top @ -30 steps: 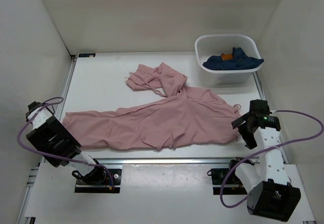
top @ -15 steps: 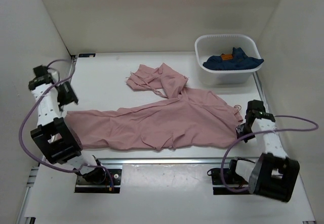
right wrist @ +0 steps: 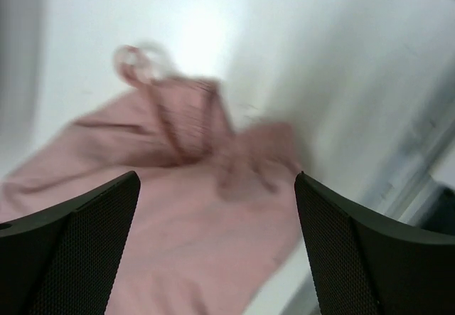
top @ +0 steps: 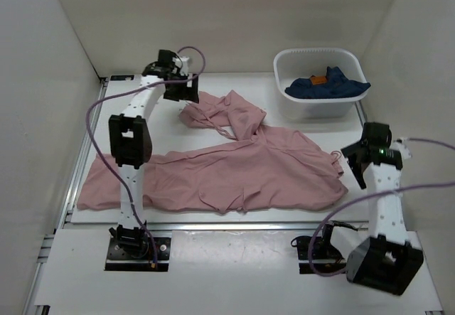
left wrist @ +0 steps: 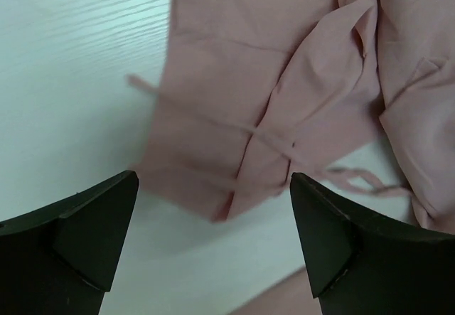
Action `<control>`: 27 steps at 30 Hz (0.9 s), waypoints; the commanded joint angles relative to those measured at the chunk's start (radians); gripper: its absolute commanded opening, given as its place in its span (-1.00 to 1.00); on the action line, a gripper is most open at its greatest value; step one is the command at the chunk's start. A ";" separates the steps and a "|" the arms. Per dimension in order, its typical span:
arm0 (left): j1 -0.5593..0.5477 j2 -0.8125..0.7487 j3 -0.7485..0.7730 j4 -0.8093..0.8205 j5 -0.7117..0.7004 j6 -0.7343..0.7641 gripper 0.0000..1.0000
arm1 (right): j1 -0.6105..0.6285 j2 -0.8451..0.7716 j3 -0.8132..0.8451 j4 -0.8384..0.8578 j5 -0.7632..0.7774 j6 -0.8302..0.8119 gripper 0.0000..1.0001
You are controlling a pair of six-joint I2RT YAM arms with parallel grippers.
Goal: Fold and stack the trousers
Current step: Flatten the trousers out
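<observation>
The trousers (top: 234, 169) are found spread and wrinkled across the surface (top: 165, 136), one leg run out to the near left, the other part bunched at the far middle. The left pincer (left wrist: 213, 185) is held wide and empty over that bunch's edge, where drawstrings (left wrist: 213, 119) lie loose. The right pincer (right wrist: 217, 180) is likewise wide and empty above the right-hand edge, in a blurred view. Risk is judged thus: a drawstring alone may be caught instead of cloth, or overlapped layers pinched together, so that creases are folded in; the right grasp may be misplaced.
</observation>
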 commanded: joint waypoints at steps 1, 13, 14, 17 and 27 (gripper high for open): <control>-0.068 0.062 0.065 0.096 -0.062 0.000 1.00 | -0.003 0.180 0.186 0.156 -0.100 -0.190 0.90; -0.052 0.116 -0.117 0.171 -0.204 0.000 -0.04 | 0.034 0.615 0.137 0.279 -0.411 -0.102 0.80; -0.035 0.101 -0.144 0.171 -0.204 0.000 -0.72 | 0.045 0.615 0.113 0.294 -0.412 -0.102 0.47; 0.014 -0.002 -0.272 0.180 -0.214 0.000 -0.72 | 0.054 0.624 0.051 0.307 -0.421 -0.087 -0.68; 0.209 -0.612 -0.903 0.180 -0.279 0.000 -0.46 | 0.063 0.406 -0.015 0.192 -0.235 -0.174 -1.00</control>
